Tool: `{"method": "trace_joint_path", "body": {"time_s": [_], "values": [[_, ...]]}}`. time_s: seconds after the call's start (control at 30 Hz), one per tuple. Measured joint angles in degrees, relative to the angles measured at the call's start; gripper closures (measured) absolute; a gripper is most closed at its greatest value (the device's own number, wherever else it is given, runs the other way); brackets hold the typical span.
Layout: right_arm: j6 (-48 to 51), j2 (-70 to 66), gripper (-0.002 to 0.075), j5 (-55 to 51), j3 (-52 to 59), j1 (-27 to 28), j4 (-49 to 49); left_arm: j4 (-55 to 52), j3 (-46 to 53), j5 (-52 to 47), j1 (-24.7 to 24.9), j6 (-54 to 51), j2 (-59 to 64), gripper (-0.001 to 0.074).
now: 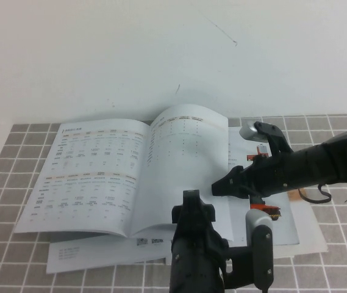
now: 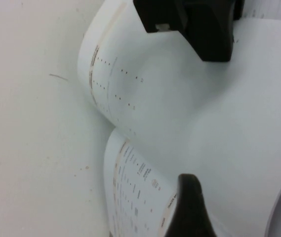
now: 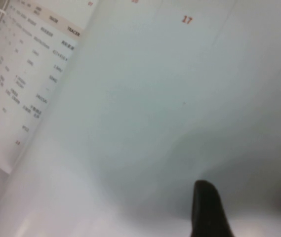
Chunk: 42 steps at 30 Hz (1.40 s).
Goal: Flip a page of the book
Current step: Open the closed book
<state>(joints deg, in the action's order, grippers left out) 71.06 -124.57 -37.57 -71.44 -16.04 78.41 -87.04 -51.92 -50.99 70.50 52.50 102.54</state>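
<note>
The book (image 1: 100, 177) lies open on the tiled table, its pages printed with grey tables. Its left page lies flat; its right page (image 1: 188, 140) bows upward. My right gripper (image 1: 224, 185) reaches in from the right, low over the right page's outer part, fingers apart. In the right wrist view, one dark finger (image 3: 207, 210) hovers close to page 17 (image 3: 145, 98). My left gripper (image 1: 191, 204) comes from the near edge to the book's lower right part. In the left wrist view, one finger (image 2: 189, 210) shows over the white page (image 2: 189, 113), the other is hidden.
Larger loose sheets (image 1: 94, 251) lie under the book and stick out at the front and right, with a red printed picture (image 1: 269, 212) beside my right arm. A white wall (image 1: 161, 49) stands close behind the book. Grey tiles (image 1: 8, 207) lie bare at the left.
</note>
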Motion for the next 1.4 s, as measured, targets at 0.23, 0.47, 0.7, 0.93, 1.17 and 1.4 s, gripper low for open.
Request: {"method": "trace_joint_path", "body": {"time_s": [0.23,0.47,0.7,0.93,1.17,1.4], "values": [[0.1,-0.3,0.0351,-0.6,0.0,0.0,0.9,1.0,0.0,6.0,-4.2,-1.2,-0.6,0.0297],[0.1,-0.3,0.0351,-0.7,0.0,0.0,1.0,4.2,0.0,11.8,-6.7,-6.3,-0.6,0.0297],[0.1,-0.3,0.0351,-1.0,0.0,0.0,1.1,5.7,0.8,15.8,-9.8,-12.4,-0.6,0.0297],[0.1,-0.3,0.0351,-1.2,0.0,0.0,1.4,-2.0,1.8,17.1,-13.3,-9.5,0.0,0.0297],[0.2,-0.5,0.0351,-1.9,0.0,0.0,2.0,-10.0,1.8,17.3,-13.7,-4.7,4.5,0.0298],[0.7,-0.6,0.0351,-2.3,0.0,0.0,2.2,-11.7,1.8,14.5,-13.7,-0.1,7.1,0.0472]]}}
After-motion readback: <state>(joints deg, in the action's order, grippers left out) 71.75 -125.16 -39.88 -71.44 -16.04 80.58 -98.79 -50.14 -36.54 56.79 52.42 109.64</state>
